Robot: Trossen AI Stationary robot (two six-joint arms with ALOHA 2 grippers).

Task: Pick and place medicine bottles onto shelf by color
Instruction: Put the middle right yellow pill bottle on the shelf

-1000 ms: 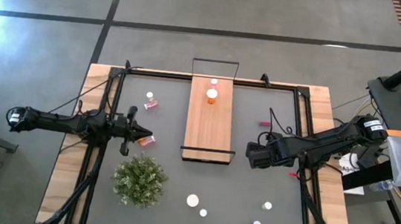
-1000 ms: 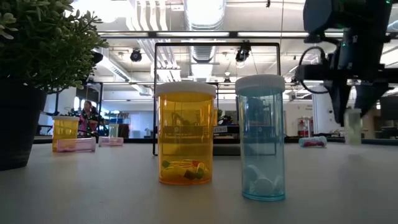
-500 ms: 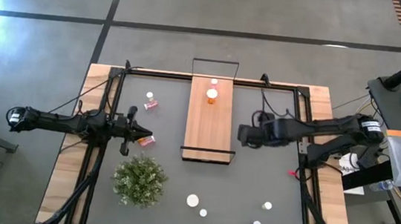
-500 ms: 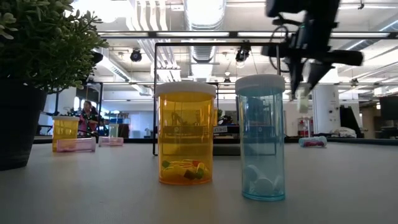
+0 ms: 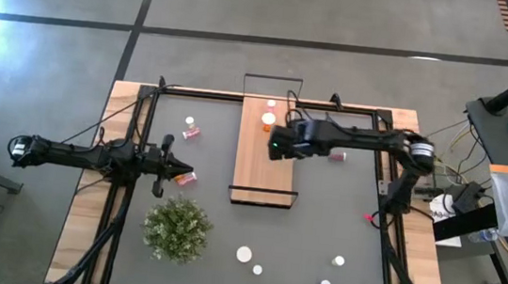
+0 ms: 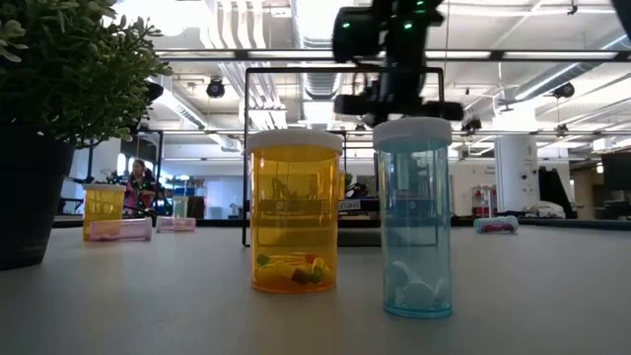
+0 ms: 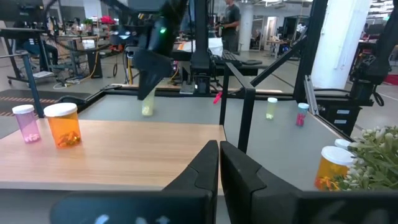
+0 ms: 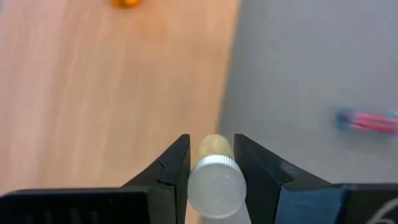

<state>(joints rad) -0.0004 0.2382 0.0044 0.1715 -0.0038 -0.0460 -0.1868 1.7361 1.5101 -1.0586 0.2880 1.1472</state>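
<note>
A: Where the pale bottle hangs, which part carries it?

B: The right gripper clamps it below its white cap, above the shelf, at the edge nearer the right arm.

A: And on the shelf itself?

B: An orange bottle and a pink bottle, upright, at its far end.

A: The other arm?

B: The left gripper, fingers together, waits over the tabletop beside the plant.

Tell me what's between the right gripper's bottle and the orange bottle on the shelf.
Only bare wood of the shelf, seen in the high view, separates the right gripper, shut on a pale bottle, from the orange bottle.
</note>
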